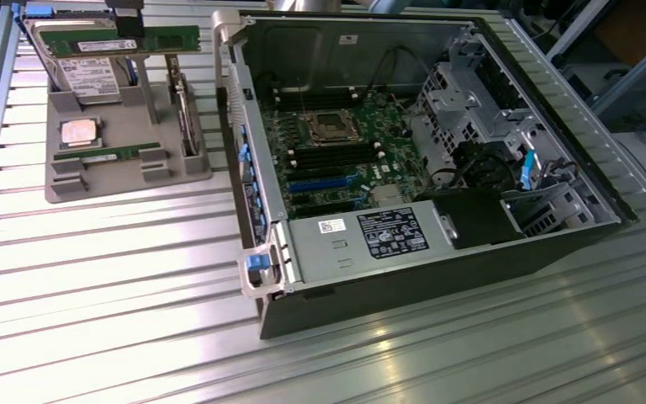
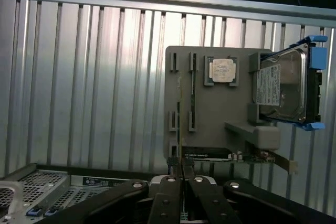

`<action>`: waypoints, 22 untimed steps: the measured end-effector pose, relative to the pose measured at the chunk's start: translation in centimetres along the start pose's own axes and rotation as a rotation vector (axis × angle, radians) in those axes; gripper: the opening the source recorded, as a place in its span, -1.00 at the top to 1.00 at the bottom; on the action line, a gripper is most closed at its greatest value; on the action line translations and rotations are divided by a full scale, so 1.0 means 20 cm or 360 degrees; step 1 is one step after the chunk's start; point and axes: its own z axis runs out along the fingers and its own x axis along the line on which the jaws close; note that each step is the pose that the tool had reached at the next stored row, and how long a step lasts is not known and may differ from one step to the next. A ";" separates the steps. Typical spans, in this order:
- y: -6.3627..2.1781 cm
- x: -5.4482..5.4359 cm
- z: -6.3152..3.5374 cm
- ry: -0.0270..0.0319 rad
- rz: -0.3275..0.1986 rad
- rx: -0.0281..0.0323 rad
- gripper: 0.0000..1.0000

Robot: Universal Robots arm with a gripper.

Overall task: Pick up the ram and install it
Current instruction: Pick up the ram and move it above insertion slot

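The ram (image 1: pixel 98 42) is hanging lengthwise in the air near the far corner of the exterior view's left, clear of its slot and level with its long edge running across. The tool (image 2: pixel 182 178) is gripping it by the upper edge around the middle; the jaws are pressing almost fully together on the thin board, which is showing edge-on between them in the wrist view. Below the held stick, a hard drive (image 1: pixel 87 74) in a blue-tabbed bracket is leaning upright at the far end of a grey holder (image 1: pixel 121 181). A square silver CPU (image 1: pixel 80 132) is lying flat in the holder's middle recess, and a second ram stick (image 1: pixel 104 154) is sitting on edge in a slot just nearer than it. A wider green expansion card (image 1: pixel 185 109) is standing on edge along the holder's side facing the computer. To the exterior view's right, an open computer case (image 1: pixel 233 101) is lying on the ribbed metal surface (image 1: pixel 98 278), exposing its motherboard (image 1: pixel 335 156) and a labelled power supply (image 1: pixel 373 236).
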 end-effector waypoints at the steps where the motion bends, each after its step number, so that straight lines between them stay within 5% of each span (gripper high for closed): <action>1: -0.008 0.00 0.000 0.00000 0.0000 -0.00001 0.76; 22: -0.313 0.03 -0.017 -0.00006 0.0000 -0.00070 0.76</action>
